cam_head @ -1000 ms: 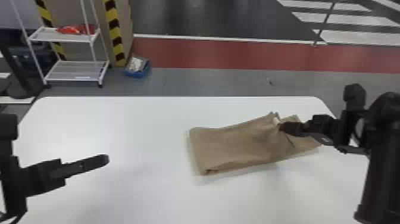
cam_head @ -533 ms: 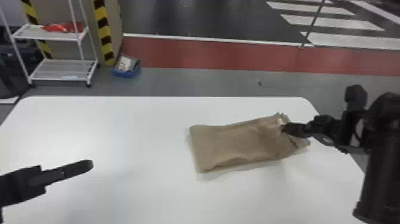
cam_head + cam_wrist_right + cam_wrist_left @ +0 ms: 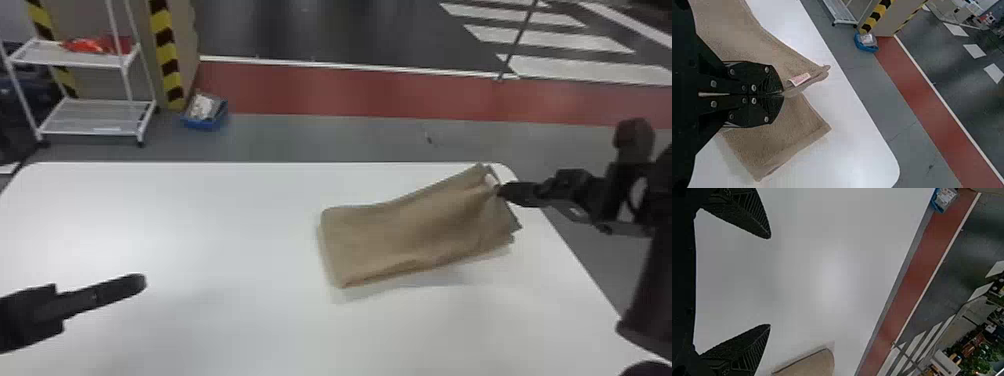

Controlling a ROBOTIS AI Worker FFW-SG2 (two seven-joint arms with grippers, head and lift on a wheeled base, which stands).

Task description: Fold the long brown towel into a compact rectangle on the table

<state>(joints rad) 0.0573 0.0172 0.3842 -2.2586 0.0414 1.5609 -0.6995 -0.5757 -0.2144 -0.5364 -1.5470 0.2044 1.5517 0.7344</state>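
Compared with the earlier frames, the left gripper (image 3: 136,283) sits slightly nearer, at the table's near left; the towel (image 3: 415,232) lies farther right on the white table (image 3: 200,225), its left end away from that gripper; the right gripper (image 3: 501,190) is nearer the table's far right corner, and the towel's end there has come along with it.

At far left, beyond the table, a white cart (image 3: 95,61) has red things (image 3: 90,46) on its upper shelf; just right of it, a blue bin (image 3: 206,124) on the grey floor (image 3: 310,137) holds a whitish packet (image 3: 201,107).

The left gripper's fingers are wide apart, with nothing between them, and the towel is well to their right; the towel runs from mid-table to the right side, folded in layers and slanting away toward its right end; there the right gripper has its fingers together, clamped on the upper layer just beside a white tag (image 3: 799,79), while a lower layer's corner spreads flat beneath.
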